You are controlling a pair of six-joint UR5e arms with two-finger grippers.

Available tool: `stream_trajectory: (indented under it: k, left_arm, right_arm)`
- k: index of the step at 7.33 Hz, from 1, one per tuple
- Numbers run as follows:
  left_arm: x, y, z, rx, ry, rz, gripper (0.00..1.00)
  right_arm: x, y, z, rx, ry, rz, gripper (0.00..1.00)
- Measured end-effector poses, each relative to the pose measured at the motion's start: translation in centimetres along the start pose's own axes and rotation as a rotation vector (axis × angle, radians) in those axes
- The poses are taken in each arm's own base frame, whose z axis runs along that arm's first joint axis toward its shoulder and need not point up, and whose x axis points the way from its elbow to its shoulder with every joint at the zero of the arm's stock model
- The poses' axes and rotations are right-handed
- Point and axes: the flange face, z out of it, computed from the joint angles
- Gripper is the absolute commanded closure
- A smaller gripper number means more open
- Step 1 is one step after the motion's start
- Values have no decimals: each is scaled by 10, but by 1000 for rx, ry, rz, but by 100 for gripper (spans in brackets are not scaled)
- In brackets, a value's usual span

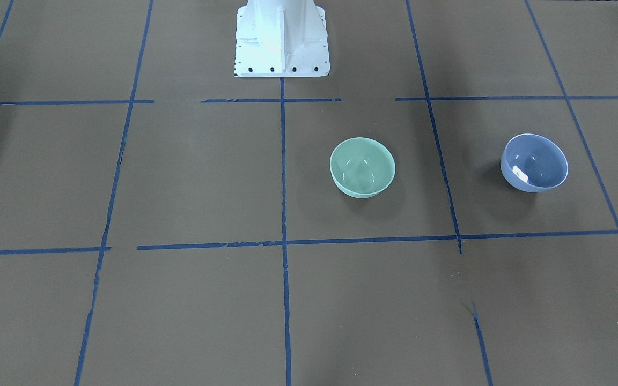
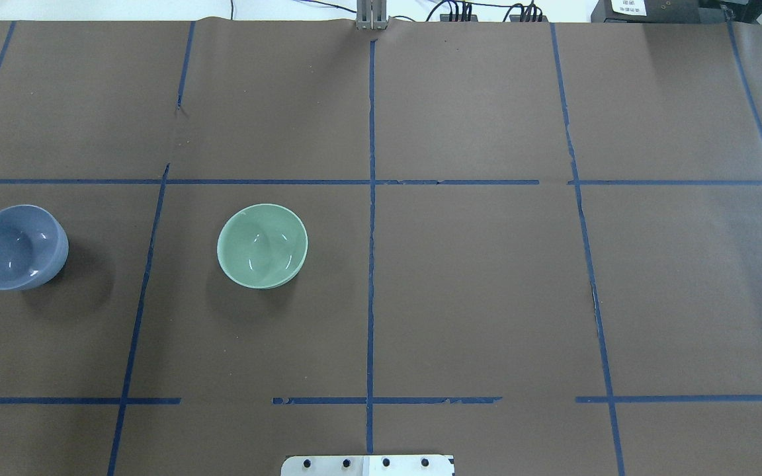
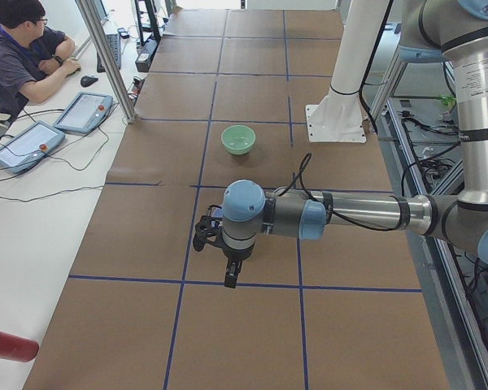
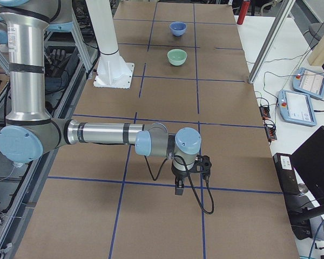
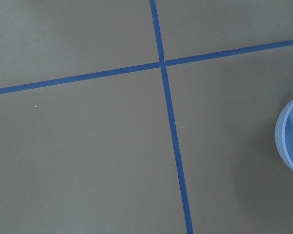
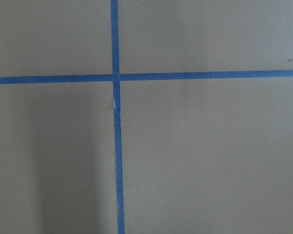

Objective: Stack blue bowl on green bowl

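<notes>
You can't tell if left gripper (image 3: 230, 279) or right gripper (image 4: 179, 189) gapes; the glossy blue bowl (image 2: 17, 248) may slip, chipping the green bowl (image 2: 262, 246)

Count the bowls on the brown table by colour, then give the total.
blue bowl: 1
green bowl: 1
Total: 2

I see the glossy blue bowl (image 1: 534, 162) upright near the fingers of the left gripper (image 3: 229, 276); the mint green bowl (image 1: 362, 167), upright too, sits well beyond them.
</notes>
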Motion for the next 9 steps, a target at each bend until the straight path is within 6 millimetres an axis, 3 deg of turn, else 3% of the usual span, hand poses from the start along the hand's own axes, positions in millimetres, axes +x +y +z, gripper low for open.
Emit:
stream_trajectory:
  k: [3, 6, 9]
  left_arm:
    - [0, -4, 0, 2, -1, 0, 0]
    - [4, -29, 9, 3, 3, 34, 0]
    - [69, -51, 58, -19, 36, 12, 0]
  right_arm:
    - [0, 0, 0, 0, 0, 0, 0]
    - [0, 0, 0, 0, 0, 0, 0]
    - [0, 0, 0, 0, 0, 0, 0]
